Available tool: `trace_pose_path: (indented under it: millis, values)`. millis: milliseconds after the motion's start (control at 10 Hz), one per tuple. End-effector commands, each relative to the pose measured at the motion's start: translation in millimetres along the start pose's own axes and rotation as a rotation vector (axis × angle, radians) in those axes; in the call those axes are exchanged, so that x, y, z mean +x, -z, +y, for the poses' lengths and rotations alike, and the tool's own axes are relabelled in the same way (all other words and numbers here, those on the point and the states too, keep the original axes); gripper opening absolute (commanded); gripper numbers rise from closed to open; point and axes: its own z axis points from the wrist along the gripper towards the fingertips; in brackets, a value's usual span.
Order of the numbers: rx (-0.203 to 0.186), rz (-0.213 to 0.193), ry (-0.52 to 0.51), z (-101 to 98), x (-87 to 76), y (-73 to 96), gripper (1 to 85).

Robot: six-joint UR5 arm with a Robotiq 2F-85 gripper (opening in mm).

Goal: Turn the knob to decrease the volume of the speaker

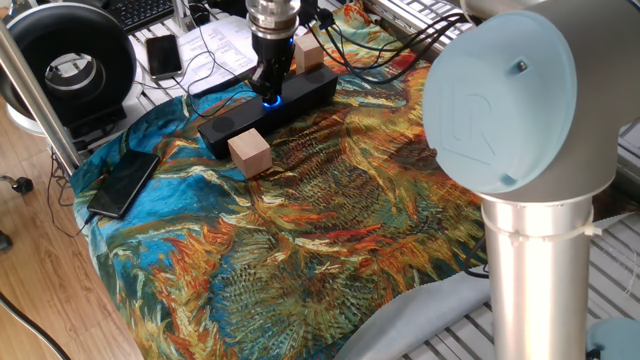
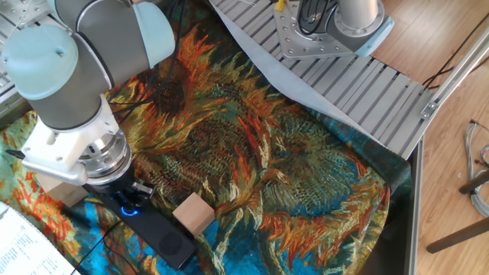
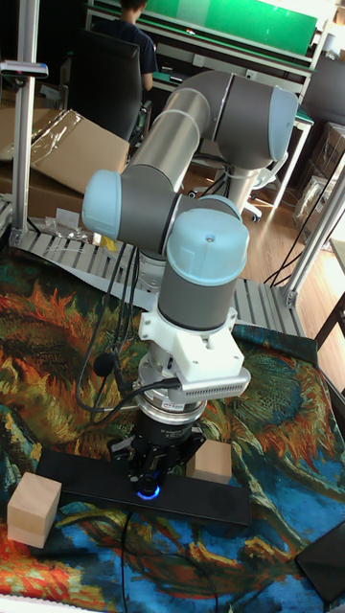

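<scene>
The speaker point(image 1: 232, 120) is a long black bar lying on the sunflower-print cloth, also seen in the other fixed view point(image 2: 165, 241) and the tall view point(image 3: 206, 500). Its knob point(image 1: 270, 99) glows blue on the top face point(image 2: 131, 211) point(image 3: 147, 493). My gripper point(image 1: 270, 88) points straight down onto the knob, fingers closed around it, so mostly the blue ring shows beneath them. The other fixed view has the gripper point(image 2: 128, 203) at the lower left, and the tall view has the gripper point(image 3: 149, 476) at the bar's middle.
One tan wooden cube point(image 1: 249, 153) sits just in front of the speaker, another point(image 1: 308, 52) behind it. A flat black phone point(image 1: 122, 183) lies at the cloth's left edge. Cables, papers and a second phone point(image 1: 163, 55) lie behind. The robot's base column point(image 1: 525, 270) stands at right.
</scene>
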Motion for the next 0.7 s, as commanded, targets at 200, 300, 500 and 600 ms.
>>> trace_pose_path:
  millis: [200, 300, 500, 600]
  values:
    - [0.009, -0.005, -0.001, -2.2, -0.5, 1.5, 32.0]
    - [0.013, -0.001, 0.012, -2.7, 1.2, 3.8, 32.0]
    - [0.03, 0.014, 0.065, -6.3, 6.1, 6.6, 32.0]
    - [0.042, 0.014, 0.114, -7.6, 5.6, 4.5, 32.0]
